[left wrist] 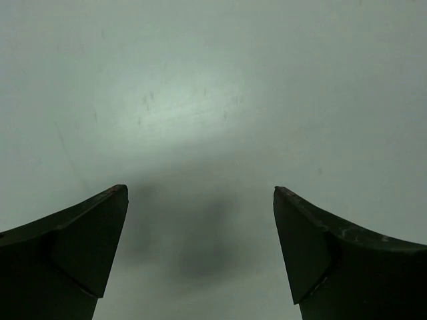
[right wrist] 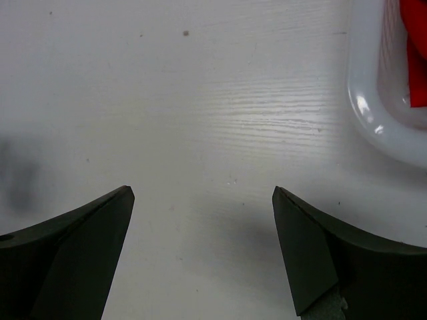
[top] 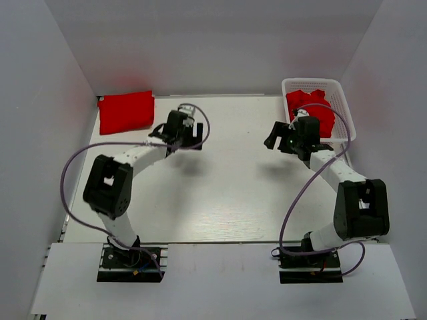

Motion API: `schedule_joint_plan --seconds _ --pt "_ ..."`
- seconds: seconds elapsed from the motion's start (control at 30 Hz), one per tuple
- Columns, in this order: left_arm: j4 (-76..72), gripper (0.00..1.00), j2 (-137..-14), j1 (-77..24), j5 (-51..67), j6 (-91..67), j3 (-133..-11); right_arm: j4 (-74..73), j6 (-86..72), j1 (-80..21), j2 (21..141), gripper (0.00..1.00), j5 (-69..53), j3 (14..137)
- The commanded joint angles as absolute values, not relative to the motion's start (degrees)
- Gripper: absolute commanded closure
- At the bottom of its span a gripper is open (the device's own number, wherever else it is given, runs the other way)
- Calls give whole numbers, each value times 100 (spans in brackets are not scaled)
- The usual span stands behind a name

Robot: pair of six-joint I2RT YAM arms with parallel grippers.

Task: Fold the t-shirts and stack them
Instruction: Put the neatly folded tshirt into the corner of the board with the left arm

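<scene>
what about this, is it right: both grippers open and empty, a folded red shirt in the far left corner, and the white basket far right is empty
No. The basket is not empty: the top external view shows crumpled red t-shirt fabric in it. The rest stands: left gripper and right gripper open and empty, folded red shirt in the far left corner.

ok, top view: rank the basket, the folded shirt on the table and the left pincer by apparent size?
1. basket
2. folded shirt
3. left pincer, smallest, even though it is raised nearer the camera, which inflates it.
</scene>
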State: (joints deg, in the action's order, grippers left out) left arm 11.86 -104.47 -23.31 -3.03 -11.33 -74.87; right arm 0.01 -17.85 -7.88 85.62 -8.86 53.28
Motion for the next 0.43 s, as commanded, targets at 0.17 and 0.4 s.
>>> schedule_joint_plan --seconds 0.17,0.4 --pt "1212 0 -8218 -2795 -1634 -1705 -5925 799 -2030 -800 7620 10 -1362 4430" --pt "1213 0 -7682 -2979 -1784 -1705 -5546 843 -1942 -800 7497 10 -1485 4219"
